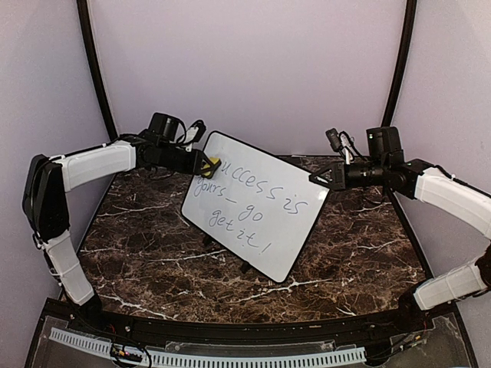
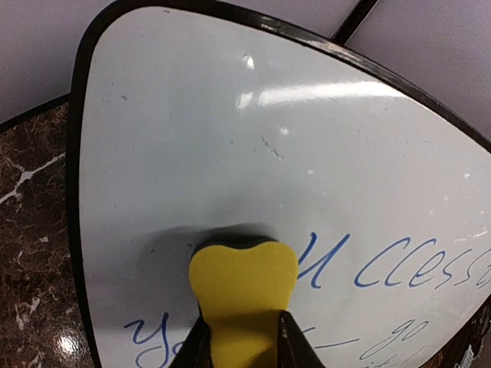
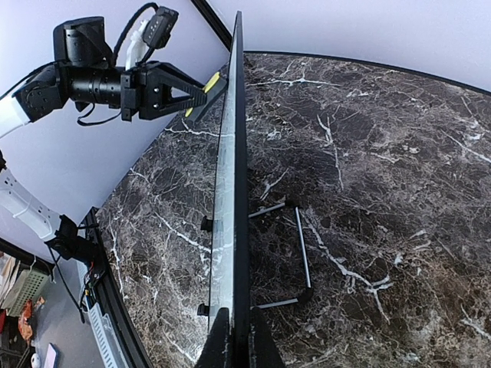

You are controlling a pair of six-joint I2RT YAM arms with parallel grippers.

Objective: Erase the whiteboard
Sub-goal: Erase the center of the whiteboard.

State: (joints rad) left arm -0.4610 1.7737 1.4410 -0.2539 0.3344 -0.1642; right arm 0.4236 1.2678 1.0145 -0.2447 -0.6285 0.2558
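The whiteboard (image 1: 253, 203) stands tilted on the marble table, with blue handwriting (image 1: 257, 201) across it. My left gripper (image 1: 209, 163) is shut on a yellow eraser (image 2: 243, 284), which presses against the board's upper left, just left of the first written word. Above the eraser the whiteboard surface (image 2: 230, 138) is blank. My right gripper (image 3: 236, 337) is shut on the whiteboard's right edge (image 3: 234, 192), seen edge-on in the right wrist view. The same view shows the left gripper (image 3: 196, 90) and the eraser (image 3: 211, 80) at the far end of the board.
The dark marble table (image 1: 153, 245) carries the board on its wire stand (image 3: 301, 253) and small black feet (image 3: 205, 224). Purple walls with black poles (image 1: 96, 69) close in the back. A black rim (image 1: 230, 330) runs along the near edge.
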